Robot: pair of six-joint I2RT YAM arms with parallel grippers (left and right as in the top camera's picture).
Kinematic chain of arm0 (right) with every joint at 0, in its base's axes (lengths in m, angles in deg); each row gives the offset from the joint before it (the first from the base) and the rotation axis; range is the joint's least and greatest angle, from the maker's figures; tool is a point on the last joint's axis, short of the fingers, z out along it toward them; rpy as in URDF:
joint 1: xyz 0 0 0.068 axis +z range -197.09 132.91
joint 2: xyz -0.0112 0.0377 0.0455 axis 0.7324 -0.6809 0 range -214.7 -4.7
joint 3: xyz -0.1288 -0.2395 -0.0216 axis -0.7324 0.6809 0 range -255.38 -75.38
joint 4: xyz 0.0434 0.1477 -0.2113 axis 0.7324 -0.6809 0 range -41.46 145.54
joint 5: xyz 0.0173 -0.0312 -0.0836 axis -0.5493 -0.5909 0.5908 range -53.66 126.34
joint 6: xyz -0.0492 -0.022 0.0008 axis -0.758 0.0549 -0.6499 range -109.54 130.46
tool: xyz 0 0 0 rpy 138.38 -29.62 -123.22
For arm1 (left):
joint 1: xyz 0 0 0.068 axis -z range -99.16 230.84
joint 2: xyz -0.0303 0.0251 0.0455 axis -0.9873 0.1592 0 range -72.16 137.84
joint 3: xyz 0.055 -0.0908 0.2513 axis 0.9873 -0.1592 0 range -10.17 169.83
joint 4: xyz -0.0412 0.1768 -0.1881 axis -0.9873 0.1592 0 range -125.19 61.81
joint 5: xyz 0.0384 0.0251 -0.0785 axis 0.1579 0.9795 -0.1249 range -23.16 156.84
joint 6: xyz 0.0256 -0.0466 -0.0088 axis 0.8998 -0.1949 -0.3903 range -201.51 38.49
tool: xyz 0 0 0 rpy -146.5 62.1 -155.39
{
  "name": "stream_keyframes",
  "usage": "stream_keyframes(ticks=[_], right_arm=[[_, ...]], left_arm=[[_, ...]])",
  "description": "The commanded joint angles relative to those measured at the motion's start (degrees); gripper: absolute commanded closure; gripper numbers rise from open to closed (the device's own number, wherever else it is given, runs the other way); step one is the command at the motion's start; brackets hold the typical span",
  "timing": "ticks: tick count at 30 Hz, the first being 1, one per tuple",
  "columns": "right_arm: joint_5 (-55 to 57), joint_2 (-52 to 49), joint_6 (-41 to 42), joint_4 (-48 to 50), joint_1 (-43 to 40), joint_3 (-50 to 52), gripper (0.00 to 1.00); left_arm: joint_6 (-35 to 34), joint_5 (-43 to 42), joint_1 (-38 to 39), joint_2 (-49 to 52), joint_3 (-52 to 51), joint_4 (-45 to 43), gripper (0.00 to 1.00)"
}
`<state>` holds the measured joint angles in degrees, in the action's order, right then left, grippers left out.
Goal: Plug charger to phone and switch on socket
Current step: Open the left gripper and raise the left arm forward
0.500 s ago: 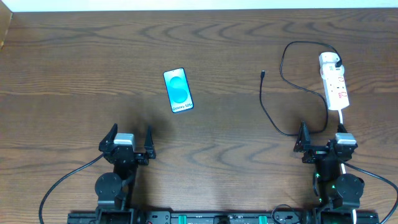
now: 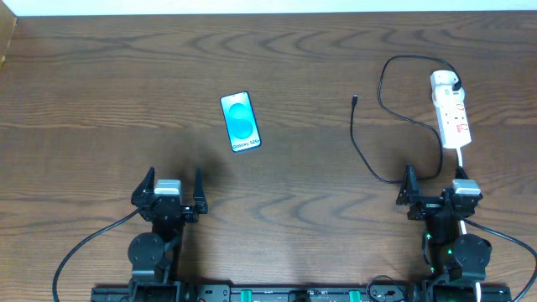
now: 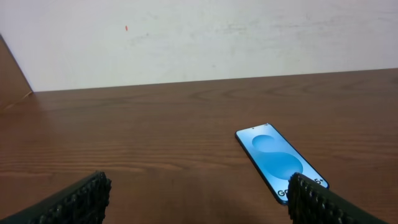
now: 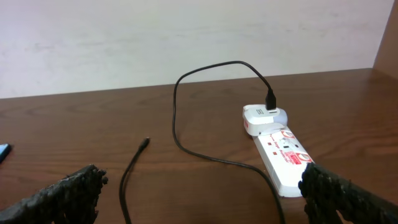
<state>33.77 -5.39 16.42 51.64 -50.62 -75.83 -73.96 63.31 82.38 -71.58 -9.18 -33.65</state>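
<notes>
The phone (image 2: 240, 122) lies flat, its cyan screen up, left of the table's centre; it also shows in the left wrist view (image 3: 280, 161). The black charger cable (image 2: 369, 155) loops across the table, its connector tip (image 2: 355, 100) free and its plug in an adapter at the far end of the white socket strip (image 2: 451, 115). In the right wrist view the cable (image 4: 205, 152), tip (image 4: 145, 142) and strip (image 4: 283, 158) lie ahead. My left gripper (image 2: 171, 195) (image 3: 199, 199) is open and empty, nearer than the phone. My right gripper (image 2: 435, 191) (image 4: 202, 193) is open and empty, near the cable loop.
A pale wall runs along the table's far edge. A brown board stands at the far left corner (image 2: 7, 42). The strip's white cord (image 2: 462, 164) runs back toward my right arm.
My left gripper has shifted slightly to the left. The right arm, phone, cable and strip have not moved.
</notes>
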Motion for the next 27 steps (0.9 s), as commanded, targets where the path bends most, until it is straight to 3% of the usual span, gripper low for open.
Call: stream_keyframes(ticks=[1,6,15,21,27], right_arm=[[0.5,0.3,0.9,-0.2,0.4,0.2,0.01],[0.5,0.3,0.9,-0.2,0.4,0.2,0.01],[0.5,0.3,0.9,-0.2,0.4,0.2,0.01],[0.5,0.3,0.9,-0.2,0.4,0.2,0.01],[0.5,0.3,0.9,-0.2,0.4,0.2,0.01]], left_arm=[[0.5,-0.3,-0.2,-0.2,-0.8,2.1,0.09],[0.3,-0.3,-0.2,-0.2,-0.7,-3.1,0.09],[0.3,-0.3,-0.2,-0.2,-0.4,-28.5,0.09],[0.4,3.0,-0.2,1.4,5.1,-30.0,0.09],[0.4,2.9,-0.2,10.0,14.3,-30.0,0.09]])
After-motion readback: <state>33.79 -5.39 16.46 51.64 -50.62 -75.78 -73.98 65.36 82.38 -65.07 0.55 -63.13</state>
